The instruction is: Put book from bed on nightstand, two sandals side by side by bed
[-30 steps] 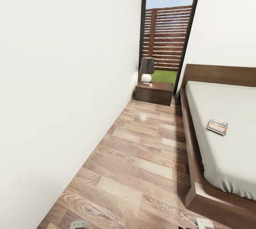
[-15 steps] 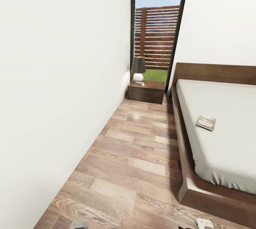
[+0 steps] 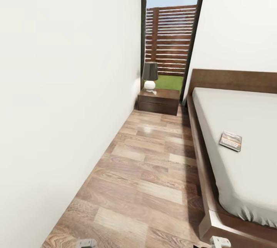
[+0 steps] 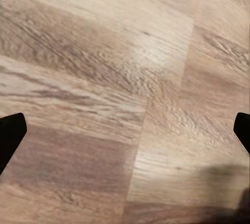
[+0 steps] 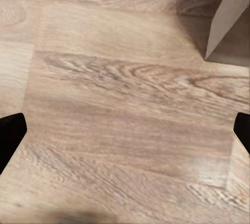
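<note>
- The book (image 3: 231, 140) lies flat on the white mattress of the bed (image 3: 246, 125), set in from the near edge — my main worry is the reach: I would have to lean an arm over the dark wooden frame, and a low approach could knock the frame rail or push the thin book further in instead of lifting it.
- The nightstand (image 3: 159, 101) stands at the far end of the aisle, beside the headboard, below the tall window (image 3: 172, 29); a small lamp (image 3: 149, 75) sits on its left part, so a careless drop could bump it.
- The aisle between the white wall (image 3: 69, 86) and the bed is narrow — turning the base here risks clipping either.
- Left hand (image 4: 125, 135) and right hand (image 5: 125, 135) are both spread wide, holding nothing, over the wood-plank floor (image 3: 146, 178).
- The bed frame's corner (image 5: 229, 31) sits near the right hand.
- I see no sandals yet.
</note>
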Robot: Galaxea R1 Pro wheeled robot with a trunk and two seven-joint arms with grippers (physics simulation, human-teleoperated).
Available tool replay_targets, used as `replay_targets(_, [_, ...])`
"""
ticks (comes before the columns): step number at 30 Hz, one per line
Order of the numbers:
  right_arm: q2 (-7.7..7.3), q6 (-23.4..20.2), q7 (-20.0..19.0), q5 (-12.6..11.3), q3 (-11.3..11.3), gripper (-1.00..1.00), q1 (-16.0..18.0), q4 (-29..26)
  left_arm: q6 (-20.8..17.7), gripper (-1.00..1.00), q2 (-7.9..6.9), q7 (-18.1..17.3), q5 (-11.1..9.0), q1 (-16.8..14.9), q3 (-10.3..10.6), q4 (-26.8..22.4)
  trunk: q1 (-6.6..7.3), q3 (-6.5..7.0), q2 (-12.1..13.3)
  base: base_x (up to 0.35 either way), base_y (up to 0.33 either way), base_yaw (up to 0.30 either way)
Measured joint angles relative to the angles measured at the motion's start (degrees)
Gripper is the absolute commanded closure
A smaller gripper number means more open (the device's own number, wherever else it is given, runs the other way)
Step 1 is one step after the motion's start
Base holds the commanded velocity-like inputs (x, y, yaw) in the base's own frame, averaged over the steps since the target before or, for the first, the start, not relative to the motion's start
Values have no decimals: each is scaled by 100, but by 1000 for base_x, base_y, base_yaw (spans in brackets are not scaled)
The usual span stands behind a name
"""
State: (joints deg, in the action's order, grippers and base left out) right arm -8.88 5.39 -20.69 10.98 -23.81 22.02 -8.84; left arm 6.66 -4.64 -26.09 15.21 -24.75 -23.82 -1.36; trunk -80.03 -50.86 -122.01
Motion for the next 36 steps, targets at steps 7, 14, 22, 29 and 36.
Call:
replay_targets(7, [0,0,0,-4,-3,-100,0,0,-5,-100,0,0,0,0,0,2,0,0,0,330,0,0])
replay_targets(14, [0,-1,0,-4,-2,-100,0,0,-1,-100,0,0,0,0,0,0,0,0,0,330,0,0])
replay_targets(22, [-1,0,-1,2,1,-100,-1,-2,-2,-100,1,1,0,-1,1,8,-1,0,0,298,0,-164])
replay_targets(29, [-1,0,-1,2,-1,-100,-2,-2,-3,-100,1,-1,0,-1,1,10,-3,0,0,40,0,-268])
replay_targets(36, [0,0,0,3,2,-100,0,0,-3,-100,0,0,0,0,0,9,-3,0,0,2,0,-81])
